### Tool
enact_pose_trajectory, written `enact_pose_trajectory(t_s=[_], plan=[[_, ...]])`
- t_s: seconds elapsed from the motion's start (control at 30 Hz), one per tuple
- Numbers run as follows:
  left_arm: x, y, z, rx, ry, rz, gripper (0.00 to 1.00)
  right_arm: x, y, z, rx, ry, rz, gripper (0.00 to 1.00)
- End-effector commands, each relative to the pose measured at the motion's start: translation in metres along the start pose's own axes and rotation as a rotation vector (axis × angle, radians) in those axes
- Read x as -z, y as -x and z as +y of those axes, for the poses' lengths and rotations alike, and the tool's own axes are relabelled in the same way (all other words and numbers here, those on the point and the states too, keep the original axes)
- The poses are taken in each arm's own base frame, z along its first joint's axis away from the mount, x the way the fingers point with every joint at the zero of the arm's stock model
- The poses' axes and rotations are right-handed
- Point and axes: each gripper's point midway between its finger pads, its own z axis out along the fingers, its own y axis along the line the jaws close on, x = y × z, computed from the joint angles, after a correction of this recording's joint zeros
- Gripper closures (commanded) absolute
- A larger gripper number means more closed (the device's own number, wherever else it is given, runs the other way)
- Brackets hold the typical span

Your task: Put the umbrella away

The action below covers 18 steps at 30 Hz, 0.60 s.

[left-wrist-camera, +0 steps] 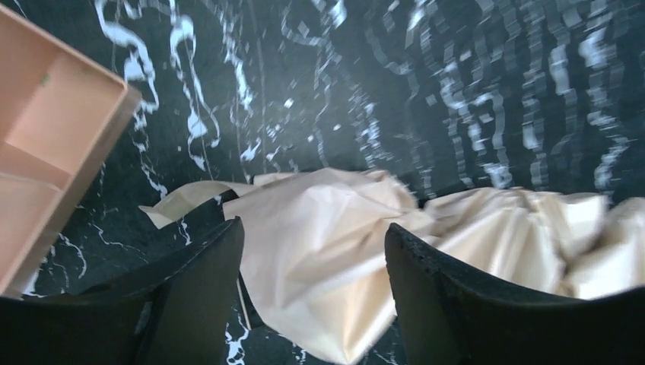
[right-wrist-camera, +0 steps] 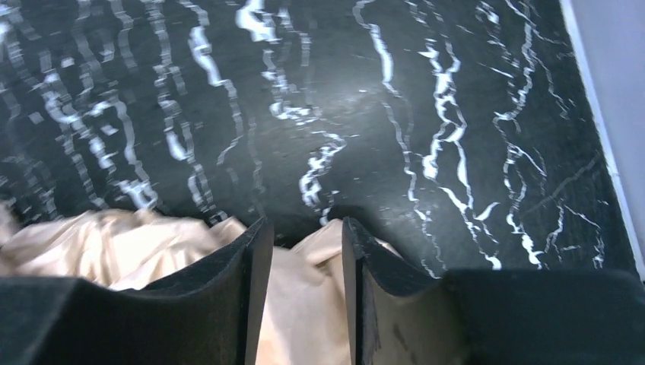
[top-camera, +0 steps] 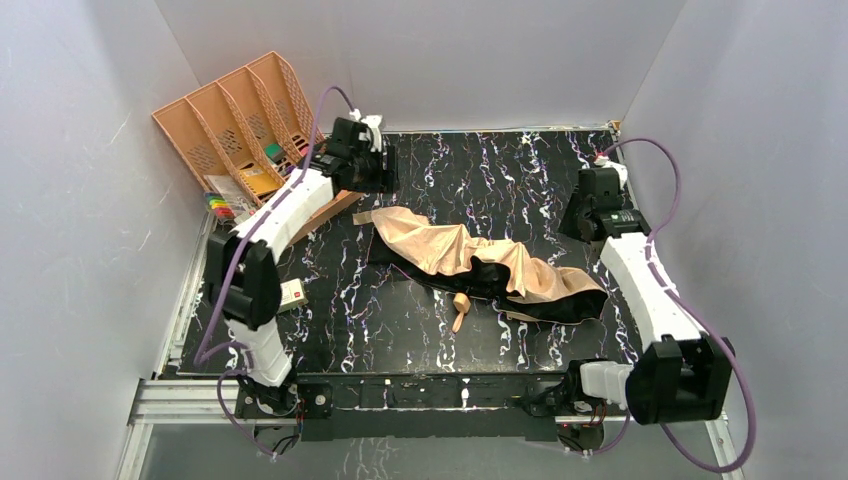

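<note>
The umbrella (top-camera: 470,255) lies collapsed across the middle of the black marbled table (top-camera: 500,170). Its tan fabric is crumpled over a black underside, and its short tan handle (top-camera: 460,308) points toward the near edge. My left gripper (top-camera: 378,168) hovers open over the umbrella's left end. In the left wrist view that gripper (left-wrist-camera: 313,228) frames the pale fabric (left-wrist-camera: 327,228) below it without touching it. My right gripper (top-camera: 590,215) is at the back right. In the right wrist view it (right-wrist-camera: 306,224) stands open, with fabric (right-wrist-camera: 304,304) showing in the narrow gap beneath.
A peach-orange divided file tray (top-camera: 235,120) leans at the back left, its corner close to the left gripper (left-wrist-camera: 53,144). Coloured markers (top-camera: 218,205) lie beside it. A small white box (top-camera: 292,293) sits near the left arm. White walls enclose the table.
</note>
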Motion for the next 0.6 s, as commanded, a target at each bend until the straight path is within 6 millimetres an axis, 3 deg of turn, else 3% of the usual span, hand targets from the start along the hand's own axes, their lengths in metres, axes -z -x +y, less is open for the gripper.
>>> enact_pose_trajectory(t_s=[0.0, 0.2, 0.4, 0.57], plan=[[-0.024, -0.025, 0.024, -0.017, 0.08, 0.107, 0.36, -0.021, 0.002, -0.032, -0.035, -0.083, 0.023, 0.57], [-0.062, -0.058, 0.041, -0.009, 0.122, 0.218, 0.46, -0.057, -0.042, -0.063, -0.131, -0.087, 0.184, 0.66], [-0.058, -0.084, 0.053, -0.01, 0.168, 0.27, 0.5, -0.059, -0.082, -0.058, -0.183, -0.029, 0.264, 0.73], [-0.056, -0.106, 0.061, -0.017, 0.191, 0.312, 0.51, -0.059, -0.099, -0.071, -0.193, -0.091, 0.249, 0.77]])
